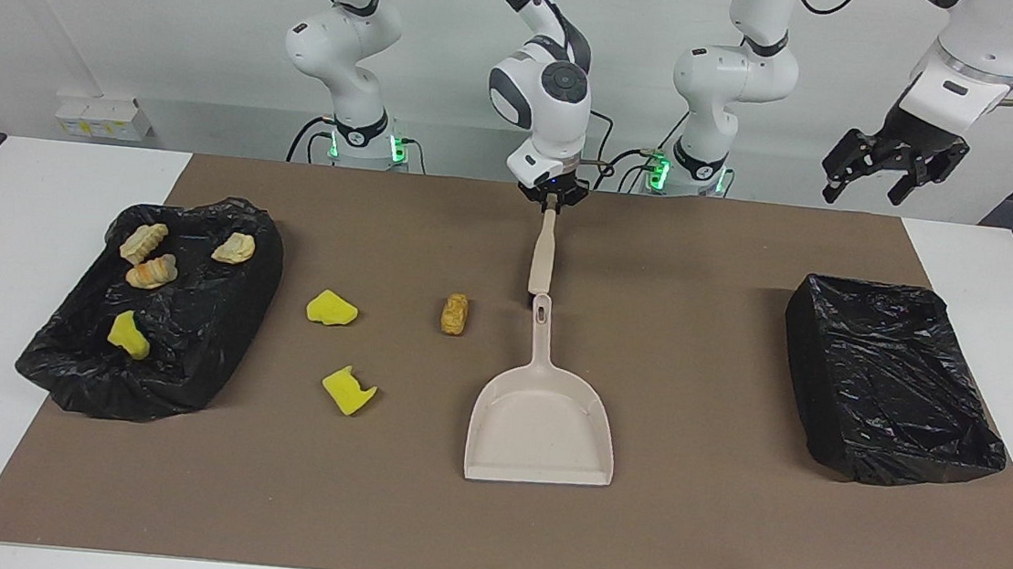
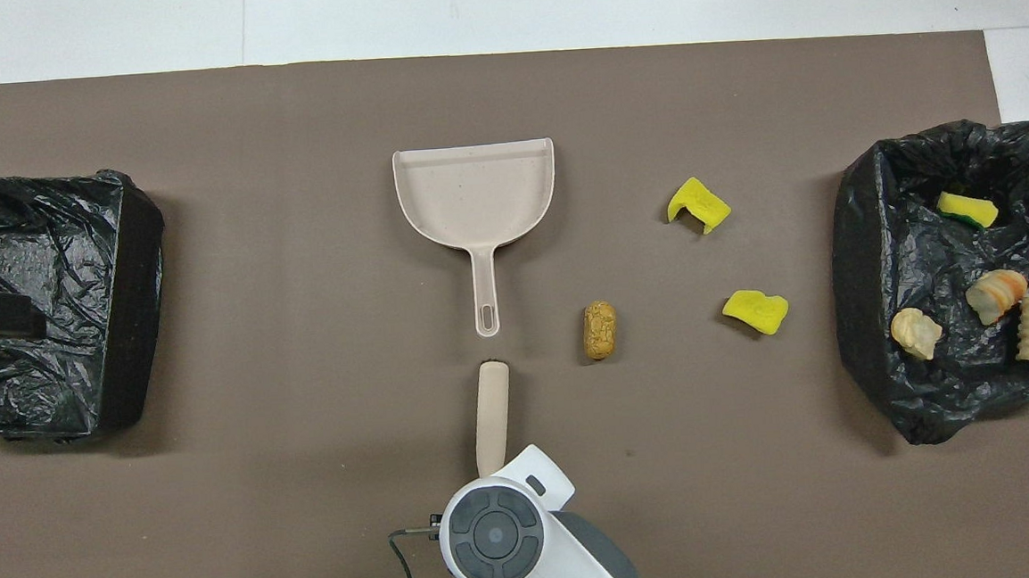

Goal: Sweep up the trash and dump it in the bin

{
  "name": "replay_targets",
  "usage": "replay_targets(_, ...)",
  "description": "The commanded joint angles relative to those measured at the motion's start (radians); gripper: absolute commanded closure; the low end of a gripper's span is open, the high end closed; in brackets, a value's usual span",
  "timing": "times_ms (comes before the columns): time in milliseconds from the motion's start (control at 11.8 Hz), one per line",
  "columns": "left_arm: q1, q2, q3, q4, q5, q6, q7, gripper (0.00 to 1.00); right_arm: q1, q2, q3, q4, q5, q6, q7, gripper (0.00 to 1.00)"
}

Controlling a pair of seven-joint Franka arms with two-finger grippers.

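My right gripper (image 1: 552, 199) is shut on the handle end of the beige brush (image 1: 543, 256), which points away from the robots, its pale far end just short of the dustpan's handle. The beige dustpan (image 1: 541, 416) lies flat mid-mat, open mouth away from the robots. Loose trash lies on the mat toward the right arm's end: a tan bread chunk (image 1: 455, 314) and two yellow sponge pieces (image 1: 332, 308) (image 1: 349, 390). In the overhead view the brush (image 2: 492, 406) emerges from under the right wrist. My left gripper (image 1: 893, 162) hangs open, high over the left arm's end of the table.
A black-bagged bin (image 1: 219, 324) at the right arm's end holds several bread chunks and a yellow sponge. A second black-bagged bin (image 1: 892, 382) at the left arm's end has nothing in it. A brown mat (image 1: 704, 540) covers the white table.
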Motion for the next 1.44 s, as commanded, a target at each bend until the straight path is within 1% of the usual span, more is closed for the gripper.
replay_targets(0,-0.026,0.02,0.005,0.008,0.0,0.08,-0.013,0.0,-0.009,0.005,0.002,0.018,0.023,-0.057,0.039,1.0)
replay_targets(169,-0.09,0.076,0.005,0.008,0.003,0.133,-0.042,0.0,-0.044,-0.034,-0.001,0.018,0.023,-0.146,0.071,1.0)
replay_targets(339,-0.208,0.141,0.005,0.006,0.015,0.151,-0.143,0.0,-0.098,-0.097,-0.001,0.018,0.022,-0.215,0.056,1.0)
replay_targets(508,-0.291,0.182,0.004,-0.009,0.012,0.235,-0.235,0.0,-0.158,-0.166,-0.001,0.018,0.022,-0.278,0.031,1.0)
replay_targets(593,-0.331,0.228,0.005,-0.009,0.012,0.293,-0.298,0.0,-0.193,-0.186,-0.004,0.022,0.005,-0.289,0.019,1.0)
replay_targets(678,-0.397,0.276,0.005,-0.008,0.014,0.346,-0.374,0.0,-0.248,-0.194,-0.004,0.036,-0.004,-0.312,-0.013,1.0)
replay_targets(762,-0.434,0.326,0.007,-0.005,0.017,0.398,-0.431,0.0,-0.299,-0.182,-0.004,0.079,-0.033,-0.364,-0.038,1.0)
replay_targets(847,-0.506,0.403,0.007,0.001,0.07,0.427,-0.489,0.0,-0.349,-0.168,0.0,0.116,-0.109,-0.419,-0.07,1.0)
replay_targets(932,-0.531,0.438,0.005,0.0,0.108,0.493,-0.551,0.0,-0.392,-0.16,-0.001,0.139,-0.166,-0.449,-0.112,1.0)
replay_targets(1016,-0.546,0.458,0.005,-0.027,0.109,0.542,-0.579,0.0,-0.438,-0.15,-0.003,0.144,-0.197,-0.459,-0.16,1.0)
replay_targets(1101,-0.548,0.472,0.004,-0.034,0.104,0.58,-0.579,0.0,-0.501,-0.145,-0.001,0.138,-0.225,-0.455,-0.241,1.0)
replay_targets(1270,-0.563,0.483,0.004,-0.044,0.104,0.616,-0.58,0.0,-0.661,-0.157,-0.001,0.069,-0.23,-0.42,-0.443,1.0)
replay_targets(1355,-0.563,0.486,0.004,-0.049,0.103,0.634,-0.582,0.0,-0.707,-0.162,-0.003,0.043,-0.233,-0.388,-0.514,1.0)
